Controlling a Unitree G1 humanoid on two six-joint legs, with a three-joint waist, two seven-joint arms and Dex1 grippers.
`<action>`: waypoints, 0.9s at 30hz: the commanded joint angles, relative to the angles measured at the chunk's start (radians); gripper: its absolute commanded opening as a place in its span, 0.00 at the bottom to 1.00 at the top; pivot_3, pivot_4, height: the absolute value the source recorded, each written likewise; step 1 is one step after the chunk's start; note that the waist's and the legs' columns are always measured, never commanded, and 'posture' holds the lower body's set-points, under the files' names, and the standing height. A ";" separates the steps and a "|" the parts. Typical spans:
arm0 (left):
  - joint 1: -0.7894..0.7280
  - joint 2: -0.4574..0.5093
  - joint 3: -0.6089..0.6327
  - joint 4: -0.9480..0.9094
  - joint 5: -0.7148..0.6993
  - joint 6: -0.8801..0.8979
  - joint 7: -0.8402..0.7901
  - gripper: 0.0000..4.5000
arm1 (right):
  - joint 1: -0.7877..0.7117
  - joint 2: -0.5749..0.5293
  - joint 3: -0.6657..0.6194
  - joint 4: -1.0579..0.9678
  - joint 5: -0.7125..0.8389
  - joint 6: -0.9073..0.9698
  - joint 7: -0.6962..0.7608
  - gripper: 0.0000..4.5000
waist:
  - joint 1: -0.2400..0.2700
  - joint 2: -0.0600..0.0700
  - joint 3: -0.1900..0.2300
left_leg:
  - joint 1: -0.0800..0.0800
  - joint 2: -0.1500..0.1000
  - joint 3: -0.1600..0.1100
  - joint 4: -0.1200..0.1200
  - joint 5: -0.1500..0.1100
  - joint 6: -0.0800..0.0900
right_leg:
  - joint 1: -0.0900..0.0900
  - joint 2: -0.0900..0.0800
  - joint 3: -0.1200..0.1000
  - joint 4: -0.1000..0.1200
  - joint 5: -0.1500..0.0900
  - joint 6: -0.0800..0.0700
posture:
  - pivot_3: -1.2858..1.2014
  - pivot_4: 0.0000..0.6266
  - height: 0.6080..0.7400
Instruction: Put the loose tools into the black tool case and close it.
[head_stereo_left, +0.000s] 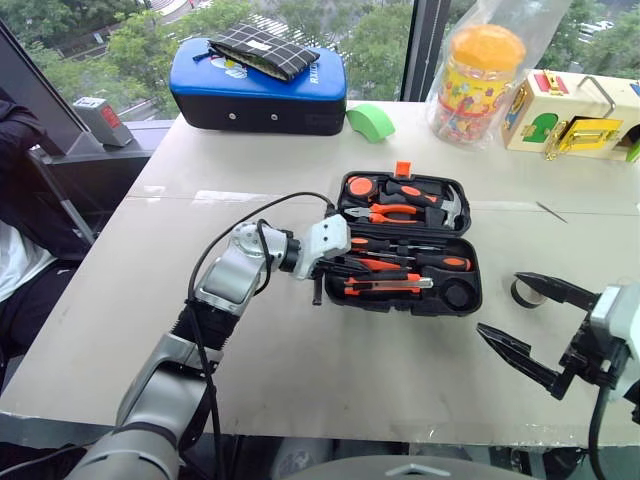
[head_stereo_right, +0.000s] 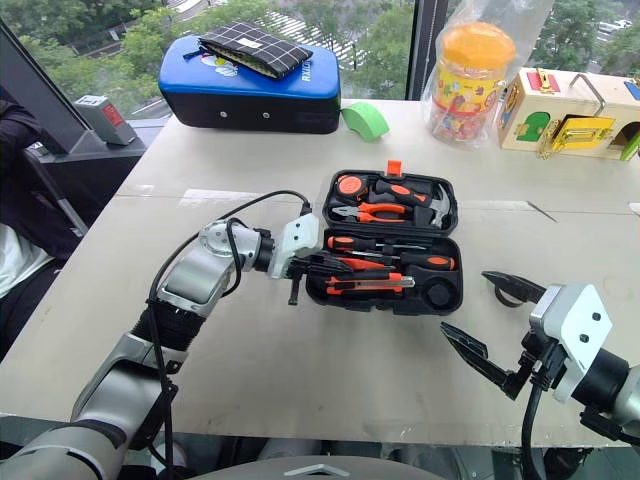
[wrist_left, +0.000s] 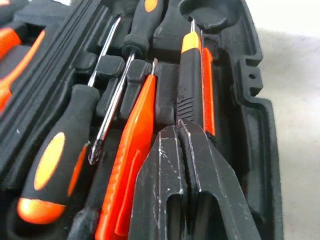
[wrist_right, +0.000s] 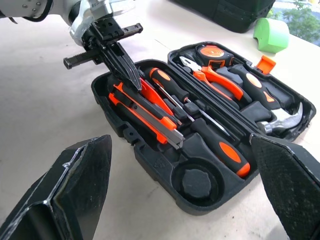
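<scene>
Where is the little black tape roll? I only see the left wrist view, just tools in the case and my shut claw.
Observer: The black tape roll lies on the table, just right of the black tool case.
Operator: Is its round hole still free?
Observer: Yes, the round recess has no roll in it.
Operator: What's my other claw doing?
Observer: The right claw is open, above the table right beside the roll.
</scene>
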 joint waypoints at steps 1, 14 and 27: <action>0.032 -0.008 -0.062 0.027 0.073 -0.091 0.041 0.01 | -0.007 -0.003 0.000 -0.014 0.003 -0.016 0.003 1.00 | 0.004 0.000 0.000 | 0.001 0.000 0.001 -0.001 0.000 0.000 | 0.000 0.000 0.001 0.000 0.000 0.000 | 0.52 0.24 1.00; -0.048 -0.089 -0.045 0.233 0.096 -0.345 0.102 0.01 | -0.041 -0.021 0.007 -0.015 0.018 0.003 -0.007 1.00 | 0.016 0.002 -0.003 | 0.003 -0.003 0.002 -0.001 0.000 0.000 | 0.002 -0.003 0.000 0.000 0.000 0.000 | 0.52 0.24 1.00; 0.053 -0.018 0.178 -0.307 -0.465 0.348 0.000 0.19 | 0.019 -0.021 -0.071 0.036 0.043 0.233 -0.193 1.00 | -0.005 0.000 -0.001 | 0.001 0.000 0.000 -0.001 0.000 0.000 | 0.000 -0.001 -0.001 0.000 0.000 0.000 | 0.52 0.24 1.00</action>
